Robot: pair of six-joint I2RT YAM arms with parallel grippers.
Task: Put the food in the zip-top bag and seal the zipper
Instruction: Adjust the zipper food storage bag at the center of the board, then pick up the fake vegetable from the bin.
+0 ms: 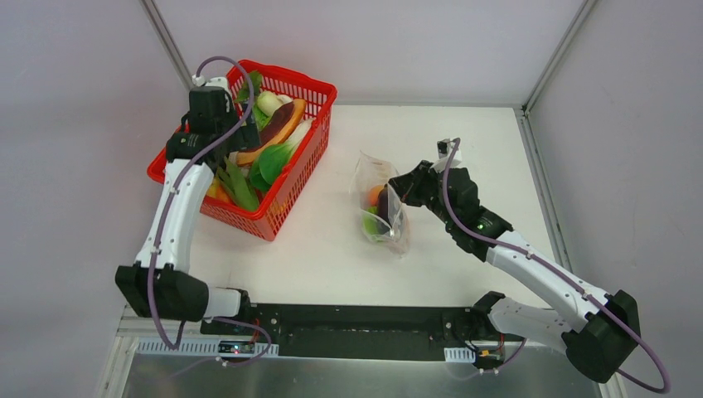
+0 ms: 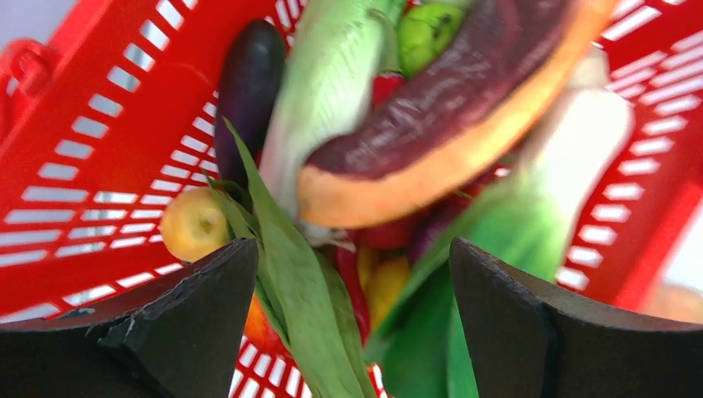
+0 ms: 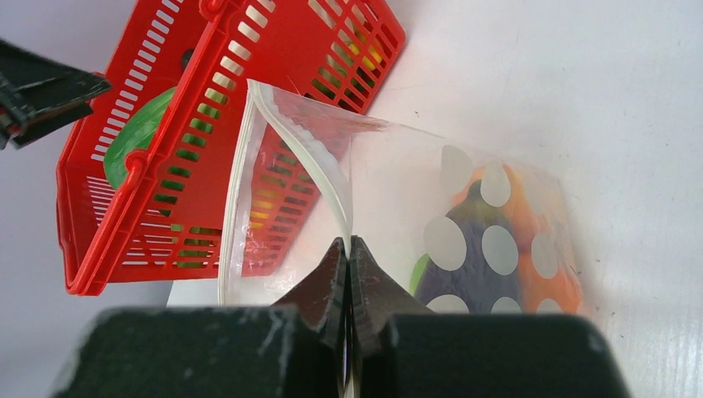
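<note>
My left gripper hangs open over the red mesh basket, which holds the food. In the left wrist view its jaws stand wide apart just above a long green leaf. Beyond it lie a dark purple eggplant, a pale green cabbage and a small yellow fruit. My right gripper is shut on the zipper of the clear zip-top bag and holds its mouth open. Inside the bag lie an eggplant, an orange fruit and a green piece.
The basket stands at the table's far left, its handle and wall close to the bag's mouth. A maroon and orange slice lies across the top of the pile. Grey walls close in the table at the back and on both sides.
</note>
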